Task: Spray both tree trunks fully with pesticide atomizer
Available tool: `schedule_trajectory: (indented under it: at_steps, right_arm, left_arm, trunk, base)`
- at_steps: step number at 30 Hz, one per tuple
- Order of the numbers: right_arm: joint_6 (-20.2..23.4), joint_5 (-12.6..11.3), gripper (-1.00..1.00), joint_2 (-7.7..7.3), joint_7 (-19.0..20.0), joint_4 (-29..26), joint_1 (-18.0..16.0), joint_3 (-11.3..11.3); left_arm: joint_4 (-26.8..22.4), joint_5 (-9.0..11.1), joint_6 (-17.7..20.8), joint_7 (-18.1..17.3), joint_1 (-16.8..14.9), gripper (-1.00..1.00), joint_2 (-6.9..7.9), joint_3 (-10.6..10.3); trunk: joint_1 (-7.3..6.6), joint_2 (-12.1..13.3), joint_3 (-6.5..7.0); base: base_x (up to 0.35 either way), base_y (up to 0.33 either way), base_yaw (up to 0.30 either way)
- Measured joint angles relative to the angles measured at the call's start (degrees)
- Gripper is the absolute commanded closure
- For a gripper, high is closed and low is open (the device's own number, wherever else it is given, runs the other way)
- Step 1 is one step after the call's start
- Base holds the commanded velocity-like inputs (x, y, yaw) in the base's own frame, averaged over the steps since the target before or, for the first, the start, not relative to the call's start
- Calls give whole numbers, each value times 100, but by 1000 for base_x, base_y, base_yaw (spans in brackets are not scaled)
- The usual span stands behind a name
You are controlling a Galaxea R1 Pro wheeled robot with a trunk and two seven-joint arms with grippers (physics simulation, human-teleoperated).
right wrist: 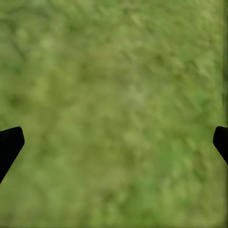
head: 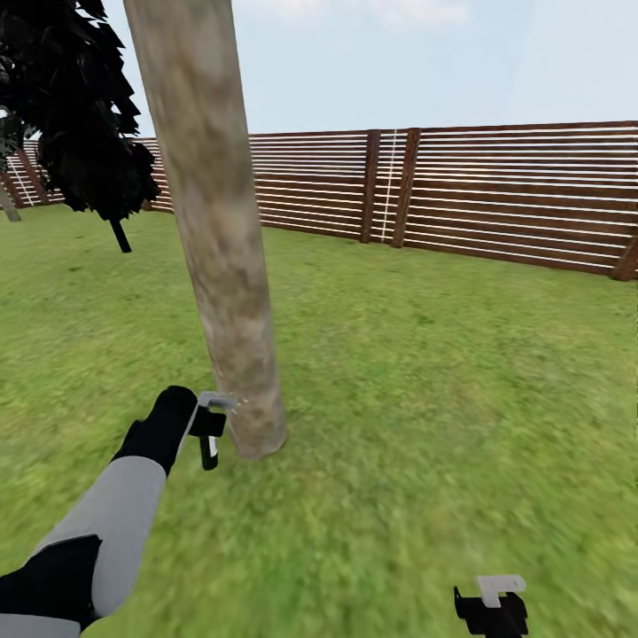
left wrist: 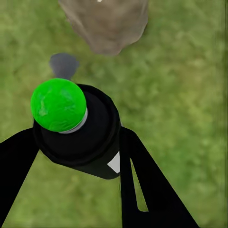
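The near tree trunk (head: 221, 266) rises pale and thick just ahead, its base in the grass also seen from the left wrist (left wrist: 107, 23). My left gripper (head: 210, 425) is low beside that base, shut on the pesticide atomizer (left wrist: 90, 142), a black bottle with a round green top (left wrist: 58, 104) and a grey nozzle (left wrist: 64, 64) toward the trunk. The second tree (head: 80, 106), with dark foliage and a thin trunk, stands far back at the left. My right gripper (head: 492, 607) hangs over grass at the lower right, open and holding nothing (right wrist: 114, 142).
Grass (head: 443, 399) covers the ground all around. A brown slatted wooden fence (head: 496, 190) with posts runs along the back of the garden, behind both trees.
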Motion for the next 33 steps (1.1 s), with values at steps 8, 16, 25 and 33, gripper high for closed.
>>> schedule_trajectory:
  at_steps: [8, 16, 25, 33]
  right_arm:
    - [0, 0, -100, 1, 0, 0, 0, 8]
    - [0, 0, -100, 9, 0, 1, -1, 9]
    - [1, 0, -100, 10, -1, 1, -1, 10]
    - [0, 0, -100, 1, 9, 0, 0, 7]
  left_arm:
    - [-168, 3, 8, 7, 6, 100, 29, -8]
    - [-190, -2, 2, 10, 14, 100, 15, -8]
    - [-203, -12, 1, 20, 8, 100, 19, -2]
    - [-231, -30, -2, 53, 17, 100, 0, -1]
  trunk:
    - [-1, 0, 0]
    - [-1, 0, 0]
    - [0, 0, 28]
    - [-2, 0, 32]
  base:
    - [18, -259, 0]
    - [193, -180, 52]
    - [-53, -261, 238]
    - [169, -239, 9]
